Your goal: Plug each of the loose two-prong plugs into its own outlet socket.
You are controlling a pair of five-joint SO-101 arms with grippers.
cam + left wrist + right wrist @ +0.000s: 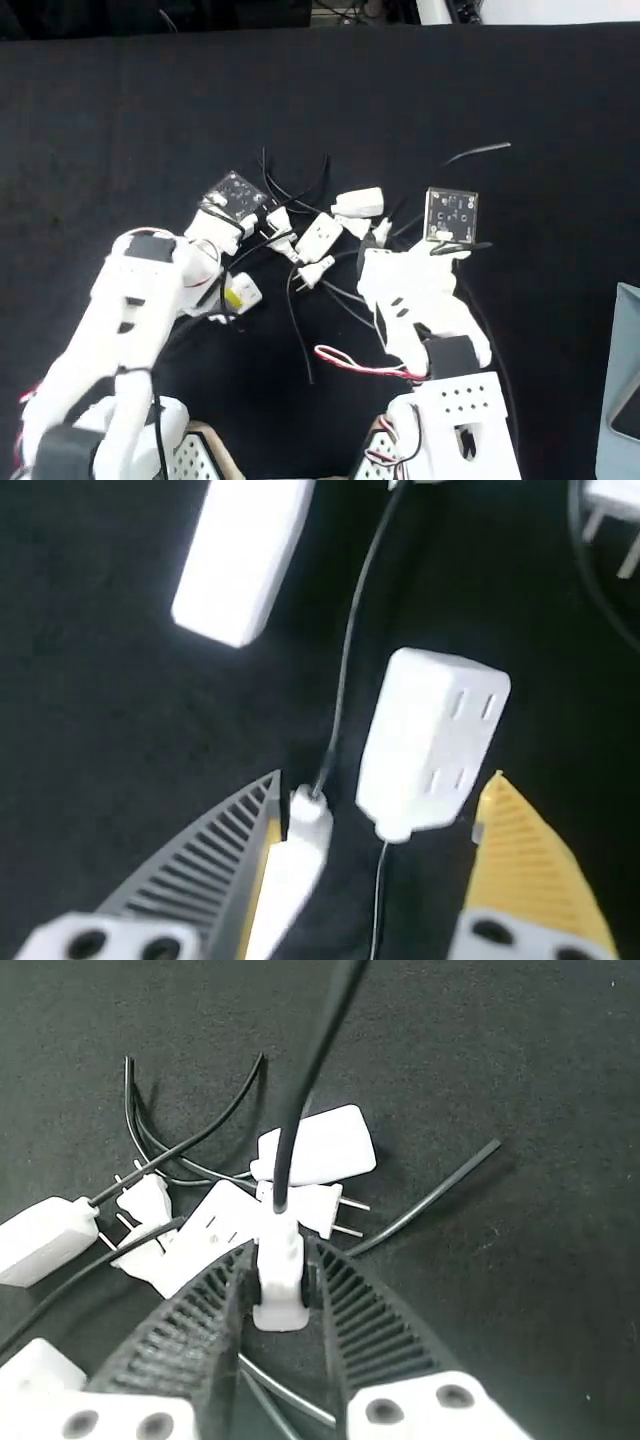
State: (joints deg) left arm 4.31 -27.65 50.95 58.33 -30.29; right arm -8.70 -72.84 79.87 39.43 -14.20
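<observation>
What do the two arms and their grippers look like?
Both the left arm and the right arm are white blocky segments with black joints. The left gripper has one grey ribbed finger and one yellow finger; the right gripper has two dark ribbed, tapering fingers. A red-and-white cable loops beside the right arm.

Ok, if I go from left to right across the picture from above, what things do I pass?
Left arm → dark square board → white plug → second dark square board → grey box at the edge.
</observation>
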